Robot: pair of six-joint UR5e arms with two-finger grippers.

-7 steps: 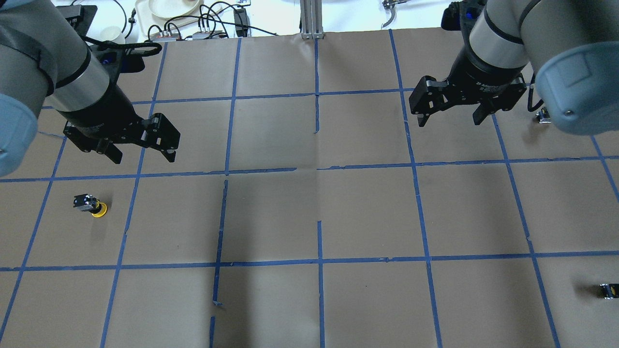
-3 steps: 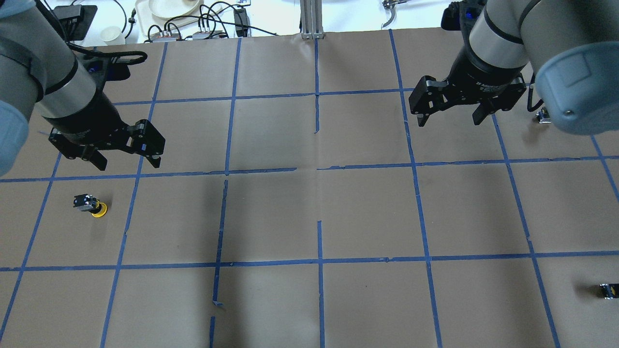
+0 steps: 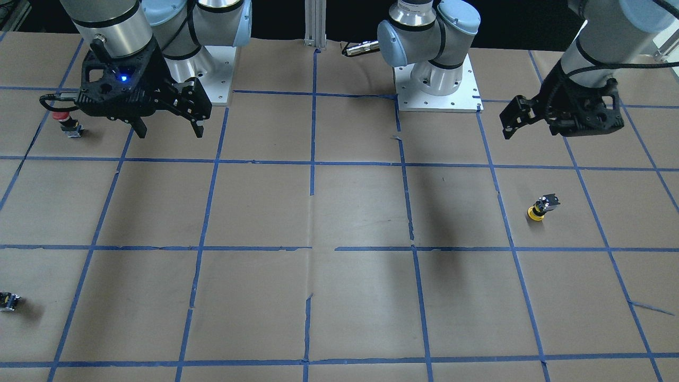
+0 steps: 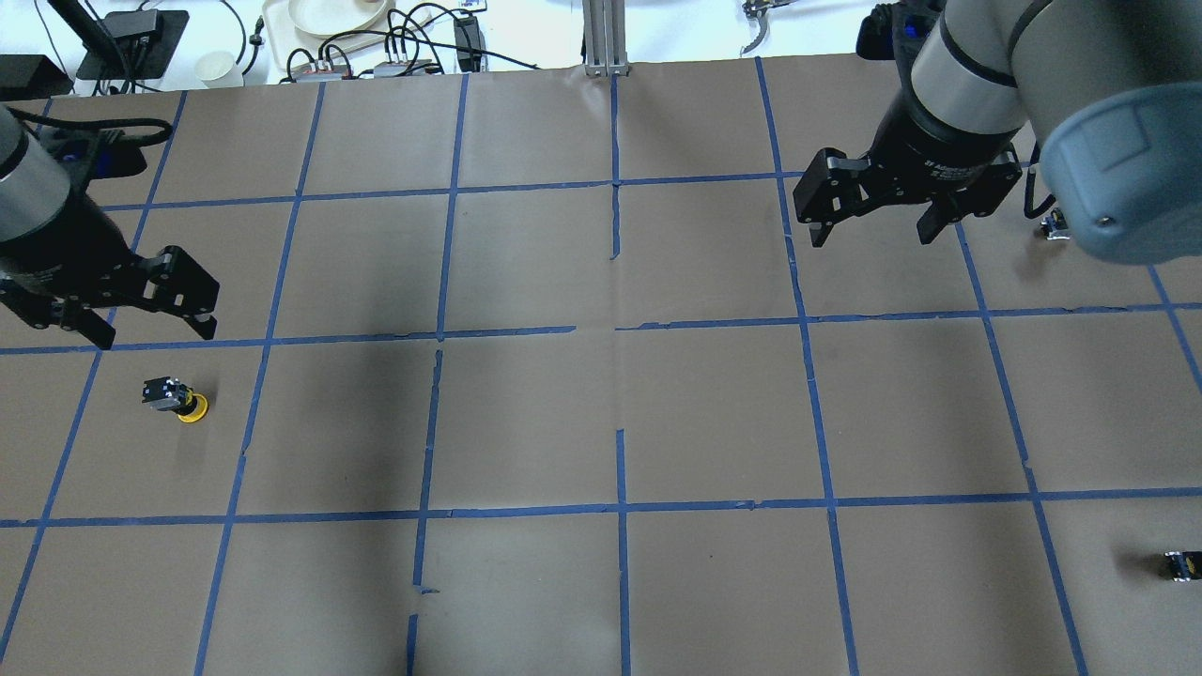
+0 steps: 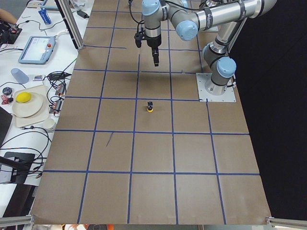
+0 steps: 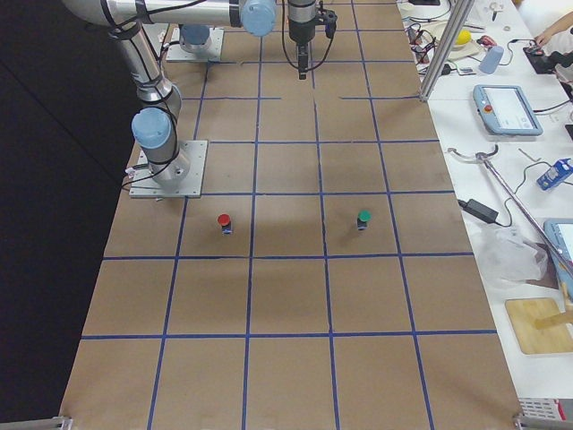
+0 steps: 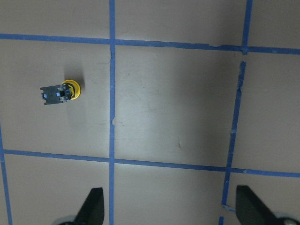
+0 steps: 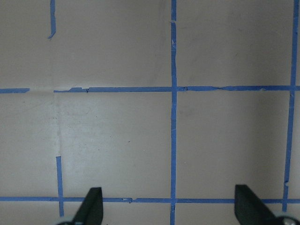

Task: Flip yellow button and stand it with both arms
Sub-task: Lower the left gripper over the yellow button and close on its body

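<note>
While hovering over the brown-paper surface (image 4: 714, 413) near the yellow button (image 4: 177, 401), holds the left claw (image 4: 153, 333) spread wide, gripping nothing and touching nothing. Finds the button alone inside a blue-taped square at the left end, apparently resting cap-down with its black body uppermost, though too small to be sure. Shows the right claw (image 4: 873, 237) likewise splayed and empty, well apart at the far right. Places a red-capped button (image 3: 63, 121) near that claw, and a small green-capped part (image 4: 1183, 563) by the right edge.
</note>
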